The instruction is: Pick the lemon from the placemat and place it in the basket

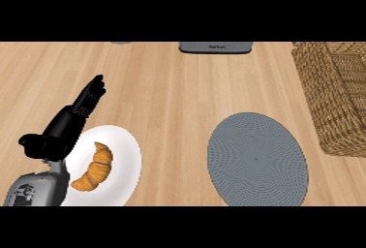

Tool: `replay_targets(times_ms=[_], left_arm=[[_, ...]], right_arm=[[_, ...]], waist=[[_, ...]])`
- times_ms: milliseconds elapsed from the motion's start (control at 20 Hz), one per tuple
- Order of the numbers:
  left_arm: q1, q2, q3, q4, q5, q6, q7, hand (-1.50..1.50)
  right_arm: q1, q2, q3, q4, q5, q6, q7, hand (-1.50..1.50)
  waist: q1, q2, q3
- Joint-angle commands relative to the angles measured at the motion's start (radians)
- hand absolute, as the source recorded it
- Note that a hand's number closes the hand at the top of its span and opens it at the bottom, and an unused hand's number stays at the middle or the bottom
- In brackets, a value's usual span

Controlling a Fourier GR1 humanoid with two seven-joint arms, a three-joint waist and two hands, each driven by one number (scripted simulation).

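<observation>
The grey oval placemat (pixel 257 159) lies at the centre right of the wooden counter, and I see nothing on it. No lemon shows anywhere in view. The brown wicker basket (pixel 334 97) stands at the right edge, partly cut off, and its inside is hidden from here. My left hand (pixel 75 114) rests at the left with straight fingers pointing up and away, holding nothing. My right hand does not show in the view.
A white plate (pixel 123 155) with a croissant (pixel 95 167) sits at the lower left, beside my left forearm. A dark grey appliance (pixel 215 47) stands at the counter's far edge. Bare wood lies between plate and placemat.
</observation>
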Motion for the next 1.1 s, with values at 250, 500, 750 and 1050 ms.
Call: replay_targets(times_ms=[250,500,750,1050], left_arm=[[0.008,-0.02,-0.006,0.022,-0.021,0.019,-0.049,0.0],[0.048,-0.007,-0.009,0.034,-0.032,0.0,-0.093,0.0],[-0.007,0.034,0.035,0.022,0.033,-0.05,-0.008,0.0],[-0.001,0.005,0.013,0.038,-0.002,-0.014,-0.044,0.0]], right_arm=[[-0.196,-0.069,0.029,0.531,0.08,0.033,-0.28,1.5],[-0.232,-0.081,-0.001,0.712,0.114,-0.024,-0.462,1.5],[-0.259,-0.053,0.016,0.854,0.175,-0.132,-0.622,1.5],[-0.356,-0.077,-0.099,1.055,0.105,-0.176,-0.718,1.5]], waist=[[0.006,0.004,0.001],[0.003,0.002,0.001],[0.002,0.002,0.001],[0.017,0.008,0.003]])
